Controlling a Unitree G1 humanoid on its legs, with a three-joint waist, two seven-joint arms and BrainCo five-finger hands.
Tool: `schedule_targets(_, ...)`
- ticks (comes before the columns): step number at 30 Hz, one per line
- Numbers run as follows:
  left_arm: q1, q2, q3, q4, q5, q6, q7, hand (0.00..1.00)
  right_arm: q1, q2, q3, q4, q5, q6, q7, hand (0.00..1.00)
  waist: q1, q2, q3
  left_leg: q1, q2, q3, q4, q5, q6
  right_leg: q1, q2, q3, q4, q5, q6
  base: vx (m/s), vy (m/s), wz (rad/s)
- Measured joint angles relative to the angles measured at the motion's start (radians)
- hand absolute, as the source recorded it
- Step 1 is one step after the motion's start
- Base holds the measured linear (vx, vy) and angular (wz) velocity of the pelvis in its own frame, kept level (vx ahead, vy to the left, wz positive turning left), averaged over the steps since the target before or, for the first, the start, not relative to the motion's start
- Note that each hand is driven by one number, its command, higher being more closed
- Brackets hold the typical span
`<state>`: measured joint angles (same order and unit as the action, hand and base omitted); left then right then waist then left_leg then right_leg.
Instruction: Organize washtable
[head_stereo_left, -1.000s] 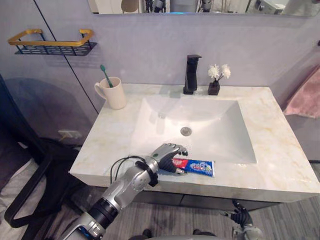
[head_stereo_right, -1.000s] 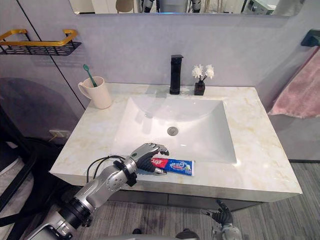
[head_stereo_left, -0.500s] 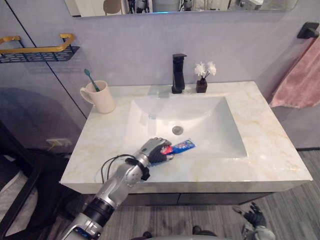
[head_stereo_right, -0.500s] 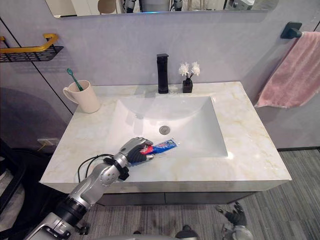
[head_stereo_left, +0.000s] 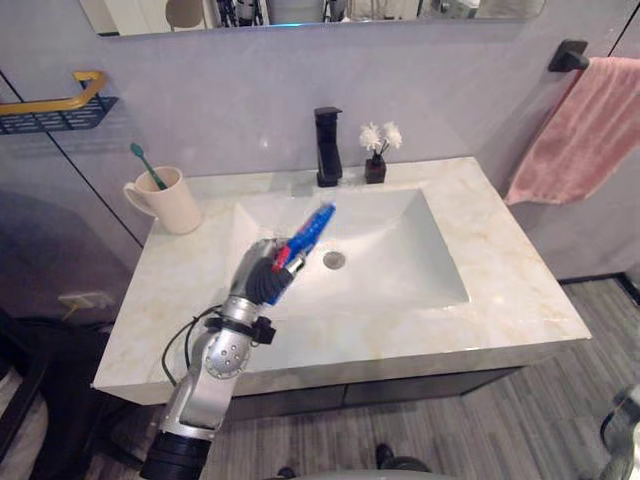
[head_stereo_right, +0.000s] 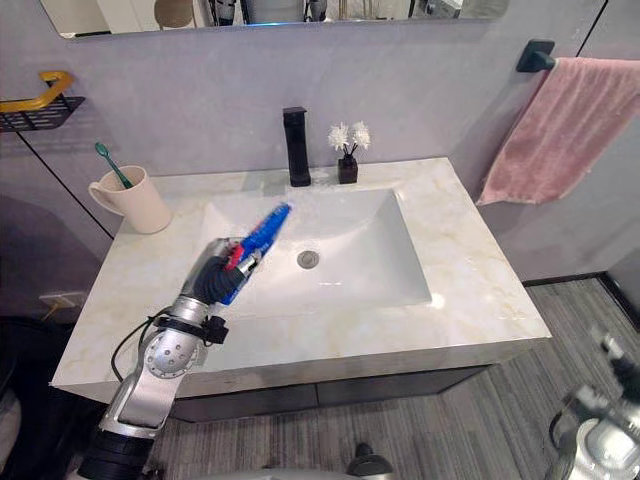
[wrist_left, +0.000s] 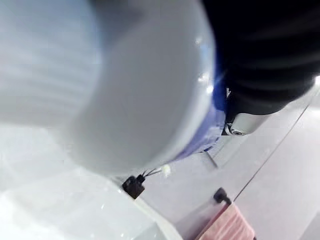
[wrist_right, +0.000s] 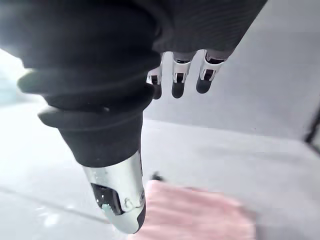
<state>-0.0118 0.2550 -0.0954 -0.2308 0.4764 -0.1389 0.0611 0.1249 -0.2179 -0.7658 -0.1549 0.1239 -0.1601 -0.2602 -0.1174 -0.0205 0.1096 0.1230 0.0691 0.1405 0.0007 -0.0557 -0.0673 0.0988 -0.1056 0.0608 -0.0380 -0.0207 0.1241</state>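
My left hand (head_stereo_left: 260, 278) is shut on a blue toothpaste tube (head_stereo_left: 309, 230) with a red end. It holds the tube in the air over the left part of the white basin (head_stereo_left: 385, 262), the free end pointing up towards the black faucet (head_stereo_left: 326, 146). The tube's blue side (wrist_left: 214, 131) shows under the dark cover in the left wrist view. A cream mug (head_stereo_left: 172, 202) with a green toothbrush (head_stereo_left: 144, 165) stands at the counter's back left. My right hand (wrist_right: 178, 81) is swinging up off to the right of the washtable, fingers spread and holding nothing.
A small dark vase of white flowers (head_stereo_left: 377, 160) stands right of the faucet. A pink towel (head_stereo_left: 572, 118) hangs on the right wall. A gold-railed black shelf (head_stereo_left: 58, 104) is on the left wall. The marble counter (head_stereo_left: 500, 270) is bare to the right of the basin.
My left hand has lifted the toothpaste tube off the counter's front edge and tipped it upright over the basin's left side. The camera has also shifted.
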Motion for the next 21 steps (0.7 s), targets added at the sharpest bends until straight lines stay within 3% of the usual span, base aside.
schedule_targets(3,0.0,-0.021,0.026,-0.026,-0.034,0.0,0.019,1.0,-0.086,-0.055,0.093,-0.085,0.008,-0.052,0.002,0.0,0.017,0.0,0.0,0.0,0.0,0.0,0.001,0.0,0.0,0.0,0.0,0.001,0.0,0.002,0.002,0.0,0.0,0.0)
schedule_targets(6,-0.004,-0.023,0.027,-0.06,-0.066,-0.006,0.05,1.0,-0.212,-0.121,0.271,-0.138,0.041,-0.104,0.023,0.0,0.037,-0.001,-0.002,-0.004,-0.001,-0.005,0.005,0.0,0.0,0.001,0.0,-0.004,0.0,0.003,0.004,-0.02,-0.011,0.05)
schedule_targets(9,-0.012,-0.039,0.014,-0.078,-0.096,-0.021,0.079,1.0,-0.326,-0.133,0.475,-0.157,0.097,-0.137,0.062,0.0,0.058,-0.005,-0.009,-0.021,-0.002,-0.028,0.013,0.0,0.001,0.002,-0.002,-0.025,0.001,0.003,0.005,-0.01,-0.018,0.2)
schedule_targets(11,-0.018,-0.05,-0.016,-0.078,-0.114,-0.023,0.106,1.0,-0.372,-0.101,0.606,-0.17,0.124,-0.138,0.074,0.0,0.085,-0.006,-0.011,-0.028,-0.003,-0.041,0.017,0.001,0.001,0.003,-0.003,-0.039,0.001,0.003,0.005,0.0,-0.02,0.21)
schedule_targets(15,-0.018,-0.065,-0.07,-0.078,-0.113,-0.023,0.135,1.0,-0.397,-0.014,0.764,-0.171,0.149,-0.124,0.093,0.0,0.108,-0.007,-0.013,-0.041,-0.006,-0.061,0.022,0.002,0.001,0.003,-0.006,-0.065,0.002,0.003,0.005,0.0,-0.015,0.15)
schedule_targets(21,-0.036,-0.092,-0.129,-0.078,-0.112,-0.022,0.163,1.0,-0.397,0.041,0.894,-0.149,0.2,-0.085,0.13,0.0,0.104,-0.006,-0.023,-0.056,-0.021,-0.076,0.019,0.009,0.012,0.002,-0.019,-0.088,0.003,0.003,0.005,-0.01,0.003,0.09)
